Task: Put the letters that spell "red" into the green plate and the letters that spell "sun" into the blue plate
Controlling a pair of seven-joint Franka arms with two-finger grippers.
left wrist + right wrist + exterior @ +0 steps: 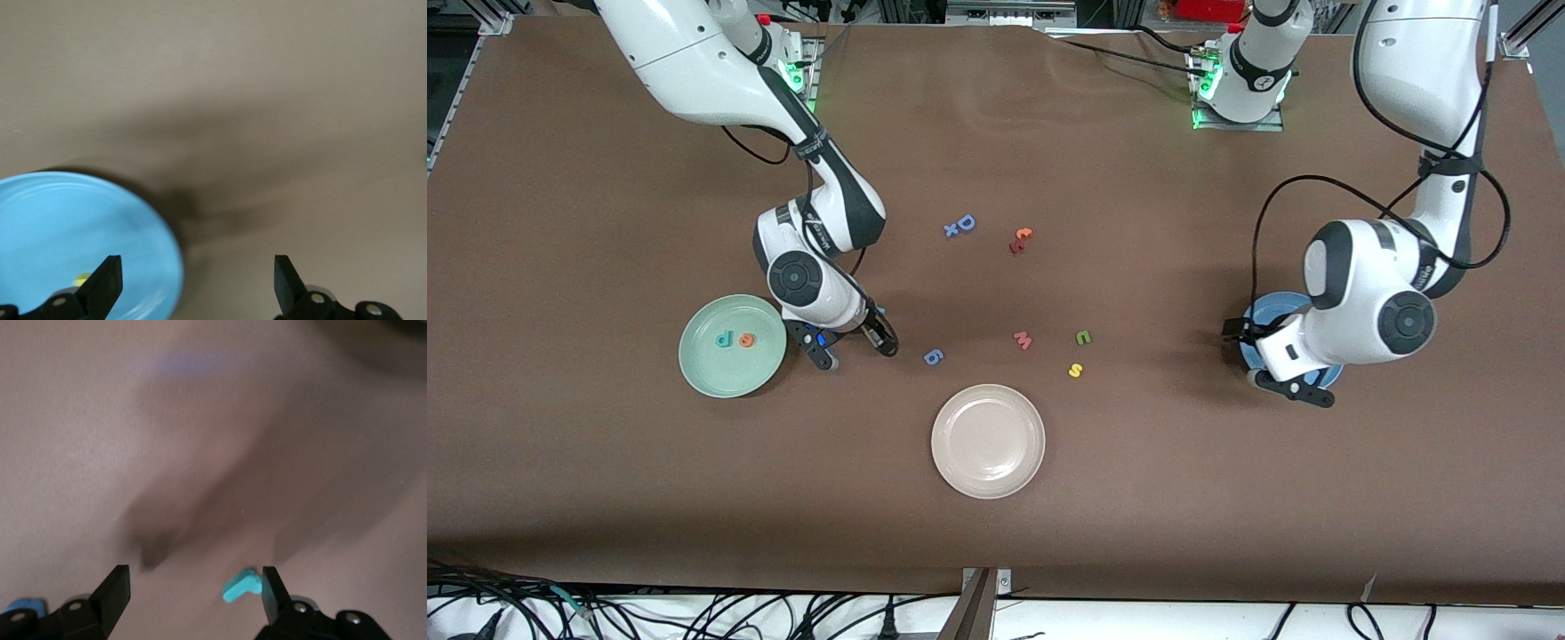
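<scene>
A plain brown bench (996,533) fills the front view. At mid-height toward the right arm's end lies the green plate (694,356), already carrying the teal-blue "d" (724,339) and the orange "e" (747,339).

Just beside the plate, the right gripper (197,587) hangs low with its fingers (115,590) released. The teal "r" (241,585) lies on the bench between them, close to one finger.

The step in hand looks like picking up that "r". To do it well, the gripper should centre on the letter, come down squarely until the tips nearly meet the bench, and close gently so the letter does not skid away.

The left gripper (197,280) moves away from the blue plate (67,220), fingers spread and empty. A yellow letter (81,280) shows in that plate. The green "n" (1082,338) and the yellow "s" (1075,371) lie on the bench near the frame's middle.
</scene>
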